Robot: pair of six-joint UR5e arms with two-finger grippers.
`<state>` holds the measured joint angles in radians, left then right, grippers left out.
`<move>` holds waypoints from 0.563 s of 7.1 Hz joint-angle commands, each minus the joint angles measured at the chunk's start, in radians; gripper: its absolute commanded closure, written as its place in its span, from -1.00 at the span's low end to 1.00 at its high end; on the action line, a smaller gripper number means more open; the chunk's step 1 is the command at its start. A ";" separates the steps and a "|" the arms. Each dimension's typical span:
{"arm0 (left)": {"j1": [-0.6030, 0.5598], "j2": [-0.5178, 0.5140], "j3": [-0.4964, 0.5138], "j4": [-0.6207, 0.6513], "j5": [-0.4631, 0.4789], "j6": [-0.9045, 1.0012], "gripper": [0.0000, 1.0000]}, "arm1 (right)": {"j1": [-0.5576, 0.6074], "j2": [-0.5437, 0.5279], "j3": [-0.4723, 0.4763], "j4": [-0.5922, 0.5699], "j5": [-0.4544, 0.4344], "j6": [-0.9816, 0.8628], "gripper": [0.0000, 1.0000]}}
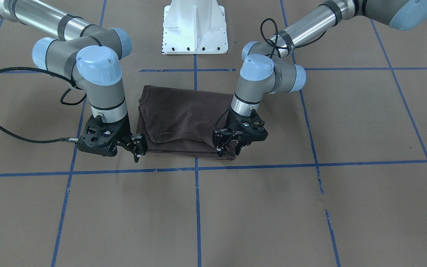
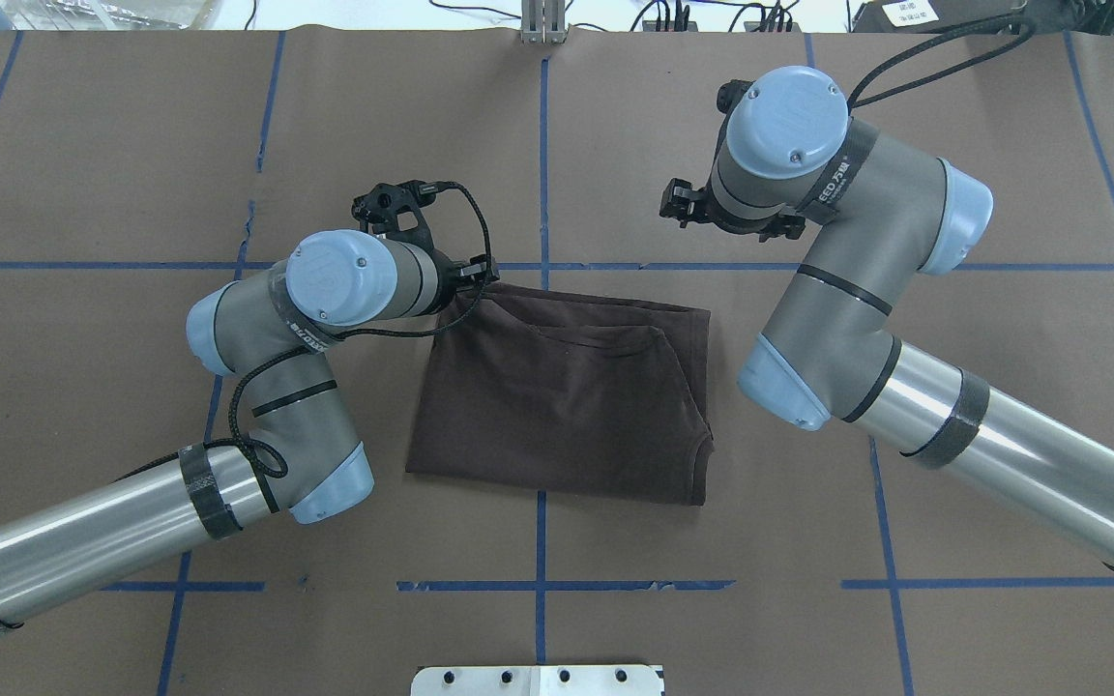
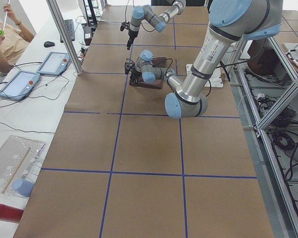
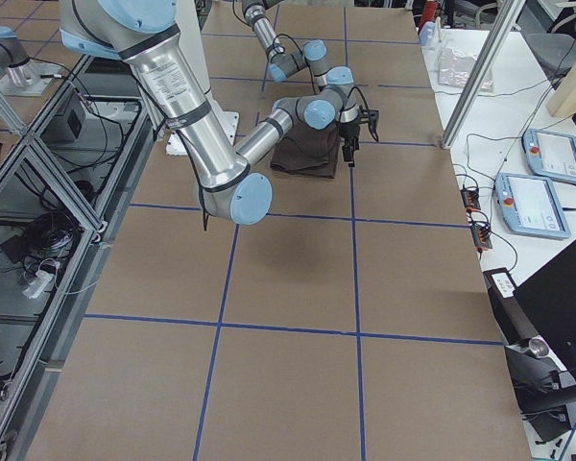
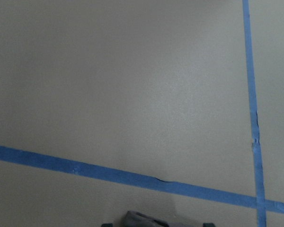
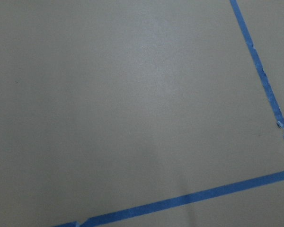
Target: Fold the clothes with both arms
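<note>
The dark brown T-shirt (image 1: 184,118) (image 2: 557,396) lies folded into a rough rectangle on the brown table, between the two arms. My left gripper (image 1: 228,148) (image 2: 470,280) is down at the shirt's far corner on its own side, closing on the cloth, which peaks up toward it. A sliver of that cloth (image 5: 146,220) shows at the bottom edge of the left wrist view. Just off the shirt's opposite far corner, my right gripper (image 1: 138,148) (image 2: 678,205) hangs open and raised, holding nothing. The right wrist view shows only bare table and blue tape.
Blue tape lines (image 1: 195,168) grid the brown paper table. The white pedestal base (image 1: 195,29) (image 2: 538,680) stands on the robot's side of the shirt. Beyond the table's long edge a person (image 3: 5,34) sits by tablets (image 3: 54,62) and cables.
</note>
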<state>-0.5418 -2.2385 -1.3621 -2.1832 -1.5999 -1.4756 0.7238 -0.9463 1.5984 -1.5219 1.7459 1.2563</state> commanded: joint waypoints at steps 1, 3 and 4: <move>0.011 0.007 0.000 0.002 0.003 -0.052 1.00 | -0.001 -0.006 0.002 0.002 0.001 0.000 -1.00; 0.000 0.023 -0.011 0.009 0.005 -0.049 1.00 | -0.001 -0.006 0.000 0.002 0.001 0.000 -1.00; -0.024 0.039 -0.015 0.010 0.005 -0.048 1.00 | -0.001 -0.006 0.000 0.002 0.001 0.000 -1.00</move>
<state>-0.5438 -2.2164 -1.3711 -2.1743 -1.5959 -1.5243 0.7226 -0.9523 1.5988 -1.5202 1.7472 1.2563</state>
